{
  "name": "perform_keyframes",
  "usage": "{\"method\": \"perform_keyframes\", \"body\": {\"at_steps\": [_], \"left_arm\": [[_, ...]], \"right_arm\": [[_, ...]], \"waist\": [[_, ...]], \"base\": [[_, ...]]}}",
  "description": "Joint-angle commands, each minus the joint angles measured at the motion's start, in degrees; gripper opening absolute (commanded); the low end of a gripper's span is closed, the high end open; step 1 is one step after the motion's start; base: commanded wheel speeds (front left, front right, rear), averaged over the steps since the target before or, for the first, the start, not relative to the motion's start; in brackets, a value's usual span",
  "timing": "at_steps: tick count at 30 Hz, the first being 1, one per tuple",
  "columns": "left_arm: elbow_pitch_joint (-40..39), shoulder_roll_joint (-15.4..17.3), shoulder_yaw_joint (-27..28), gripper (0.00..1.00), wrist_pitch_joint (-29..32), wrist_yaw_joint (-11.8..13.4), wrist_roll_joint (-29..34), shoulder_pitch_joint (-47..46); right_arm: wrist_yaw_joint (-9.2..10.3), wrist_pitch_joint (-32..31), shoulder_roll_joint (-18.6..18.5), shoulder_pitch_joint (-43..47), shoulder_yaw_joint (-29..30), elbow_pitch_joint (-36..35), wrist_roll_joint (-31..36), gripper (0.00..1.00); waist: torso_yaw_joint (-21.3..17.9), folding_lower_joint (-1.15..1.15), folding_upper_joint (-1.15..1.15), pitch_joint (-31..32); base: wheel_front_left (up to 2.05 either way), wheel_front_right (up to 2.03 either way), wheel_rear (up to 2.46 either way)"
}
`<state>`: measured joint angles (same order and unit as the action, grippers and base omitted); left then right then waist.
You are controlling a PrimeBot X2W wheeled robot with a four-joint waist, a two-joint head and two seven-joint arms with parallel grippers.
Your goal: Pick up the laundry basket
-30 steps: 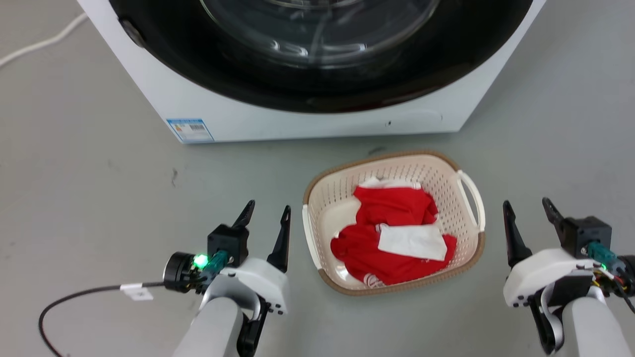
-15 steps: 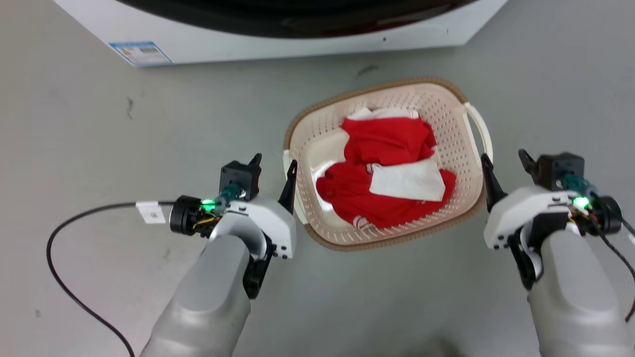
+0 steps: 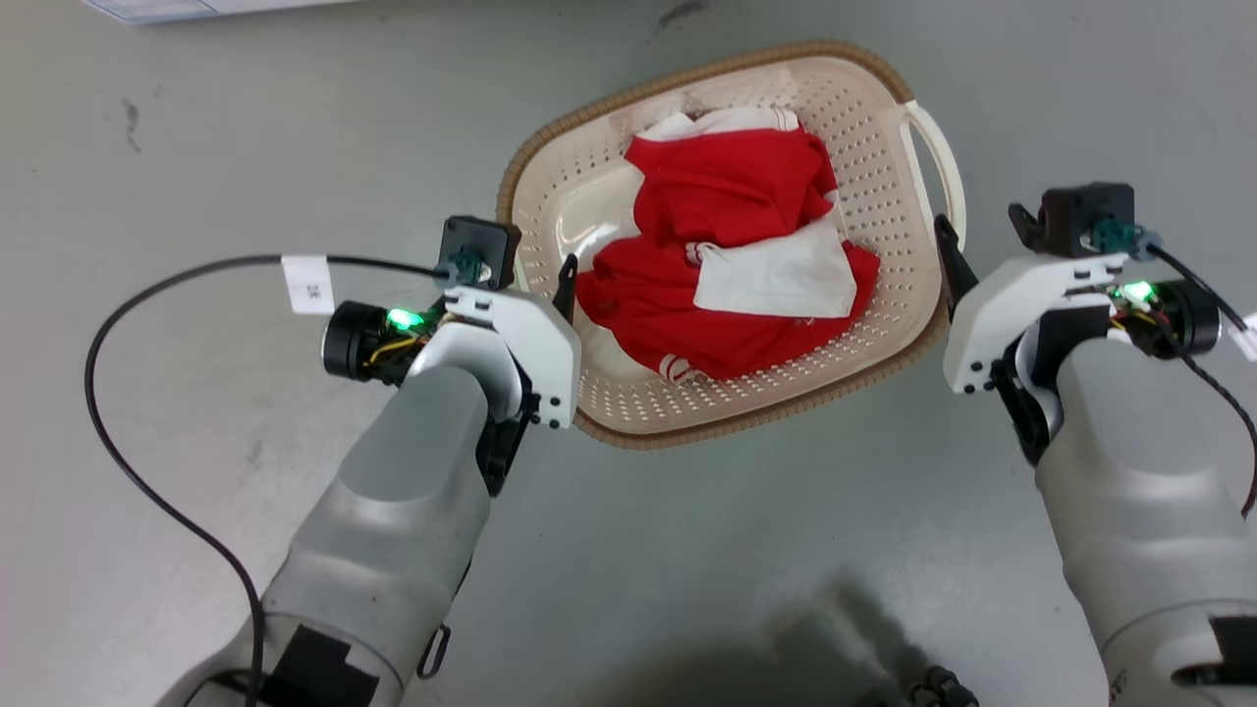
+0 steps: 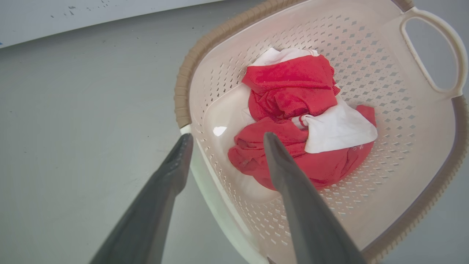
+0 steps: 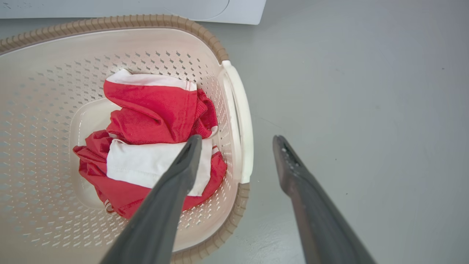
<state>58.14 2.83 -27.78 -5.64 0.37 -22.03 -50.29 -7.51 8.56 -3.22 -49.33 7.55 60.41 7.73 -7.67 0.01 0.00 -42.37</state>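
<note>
A: What kind of ground is this?

B: A plain grey floor [image 3: 196, 128], scuffed here and there. The white lower edge of a washing machine [image 5: 128, 7] runs along the top of the right wrist view, just beyond the basket.

A: And the laundry basket [image 3: 628, 403]?

B: It sits on the floor between the two arms. It is cream with perforated walls and a brown woven-look rim [image 4: 182, 99]. A crumpled red and white garment [image 3: 727, 245] lies inside.

A: How is the left gripper [image 4: 227, 136]?

B: Its jaws are apart and hold nothing. They straddle the basket's left side — one finger over the floor outside, the other above the inside, over the red cloth. The cream left handle [image 4: 205, 183] runs between them. I cannot tell whether either finger touches it.

A: The right gripper [image 5: 237, 138]?

B: Much the same, mirrored. It is spread wide and empty, one finger over the garment and the other over bare floor, with the right loop handle [image 5: 243, 121] in the gap. In the head view its inner finger stands close against that handle.

A: Anything else down there?

B: A black cable [image 3: 128, 324] with a white tag [image 3: 307, 283] loops over the floor to the left wrist, where a green light [image 3: 398, 318] glows — the right wrist shows one too.
</note>
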Motion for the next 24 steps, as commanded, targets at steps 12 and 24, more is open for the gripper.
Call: {"method": "perform_keyframes", "body": {"at_steps": [12,24], "left_arm": [[8.87,0.34,-1.95,1.0,2.25,0.65,-2.35,-11.23],[11.54,0.3,-4.72,1.0,1.61,0.03,-3.75,-15.88]], "right_arm": [[0.04,2.01,-0.18,-12.42,-2.41,9.95,0.56,1.0],[0.05,0.99,0.01,-15.72,-4.64,12.79,-0.84,1.0]], "waist": [[-1.99,-0.01,0.0,-7.38],[-2.43,-0.01,0.0,-10.11]], "base": [[0.0,0.0,0.0],[0.0,0.0,0.0]]}}
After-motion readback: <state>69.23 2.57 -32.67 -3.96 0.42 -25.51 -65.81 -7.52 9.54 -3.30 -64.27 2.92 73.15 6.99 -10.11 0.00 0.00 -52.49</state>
